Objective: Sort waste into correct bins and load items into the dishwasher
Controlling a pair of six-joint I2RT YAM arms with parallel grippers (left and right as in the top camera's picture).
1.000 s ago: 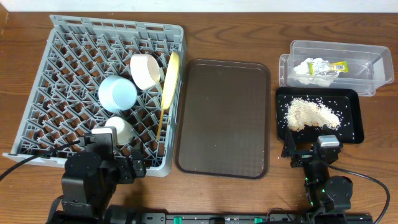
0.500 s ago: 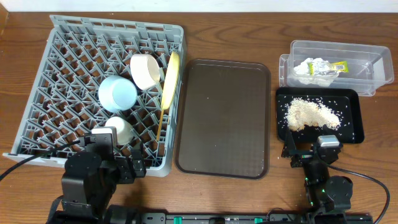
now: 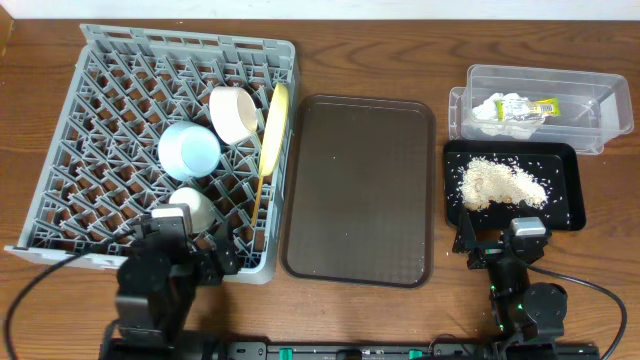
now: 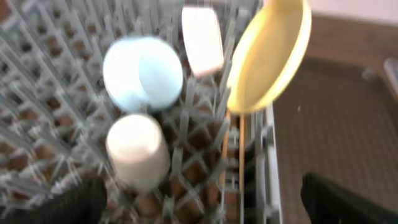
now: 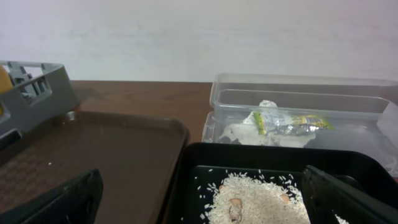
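Observation:
The grey dish rack (image 3: 110, 110) holds the upright yellow plate (image 3: 274, 125), light blue bowl (image 3: 188, 150), cream-white bowl (image 3: 232, 112), small white cup (image 3: 192, 207) and chopsticks (image 3: 257, 200). My left gripper (image 3: 190, 255) is open and empty above the rack's near edge, just short of the cup (image 4: 137, 149). The wrapper (image 3: 515, 108) lies in the clear tub (image 3: 600, 100). The rice scraps (image 3: 500, 185) lie in the black tray (image 3: 570, 190). My right gripper (image 3: 505, 243) is open and empty at that tray's near edge, with the rice (image 5: 261, 199) between its fingers' line.
The brown serving tray (image 3: 360, 190) lies bare between the rack and the two bins. The left wrist view is blurred. The table's front edge is close behind both arms.
My left arm has shifted slightly right and forward at the rack's near edge. The right arm and all objects have not moved.

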